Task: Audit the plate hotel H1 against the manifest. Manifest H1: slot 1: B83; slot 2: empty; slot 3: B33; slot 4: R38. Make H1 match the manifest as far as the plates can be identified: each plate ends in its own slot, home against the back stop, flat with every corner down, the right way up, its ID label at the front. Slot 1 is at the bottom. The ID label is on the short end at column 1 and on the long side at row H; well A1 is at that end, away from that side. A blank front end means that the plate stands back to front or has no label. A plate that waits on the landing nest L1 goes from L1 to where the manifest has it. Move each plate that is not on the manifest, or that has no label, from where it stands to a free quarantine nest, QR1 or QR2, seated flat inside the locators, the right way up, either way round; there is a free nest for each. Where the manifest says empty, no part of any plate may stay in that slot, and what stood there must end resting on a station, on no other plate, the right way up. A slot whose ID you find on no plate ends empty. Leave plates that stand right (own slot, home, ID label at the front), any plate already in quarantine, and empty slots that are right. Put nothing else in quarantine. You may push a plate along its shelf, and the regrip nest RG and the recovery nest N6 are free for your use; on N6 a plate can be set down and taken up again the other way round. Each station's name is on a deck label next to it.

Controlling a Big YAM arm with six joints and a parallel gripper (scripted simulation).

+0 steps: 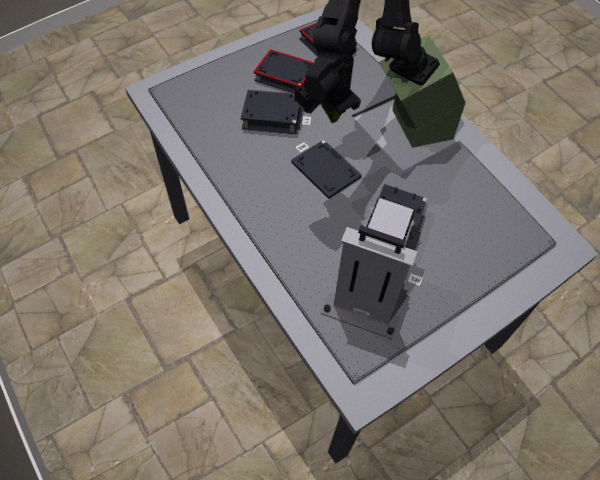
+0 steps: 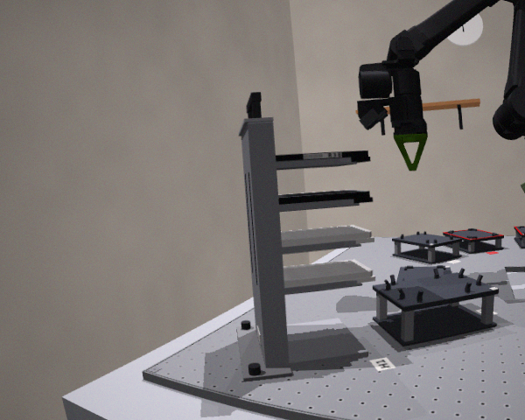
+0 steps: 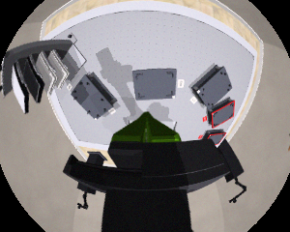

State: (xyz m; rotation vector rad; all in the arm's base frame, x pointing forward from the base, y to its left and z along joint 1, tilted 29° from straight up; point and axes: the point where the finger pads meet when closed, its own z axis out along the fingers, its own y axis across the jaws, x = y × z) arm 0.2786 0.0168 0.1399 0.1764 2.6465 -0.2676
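The plate hotel H1 (image 1: 372,281) (image 2: 262,234) (image 3: 29,77) stands near the table's front edge. A dark plate (image 2: 321,156) (image 1: 390,219) lies in its top slot, with a label strip on the long side and a pale top face. Another dark plate (image 2: 321,197) lies in the third slot. The two lower shelves (image 2: 325,234) show only grey. My gripper (image 2: 410,165) (image 1: 334,114) (image 3: 146,115) has green fingers. It is shut and empty. It hangs in the air off the hotel's open side, about level with the top slot and apart from it.
A dark nest (image 2: 434,296) (image 3: 94,95) stands just off the hotel's open side. Two more dark nests (image 1: 325,168) (image 1: 270,111) and two red-rimmed nests (image 1: 282,68) (image 2: 472,235) stand farther back; all look empty. The arm's green pedestal (image 1: 429,108) stands at the back right.
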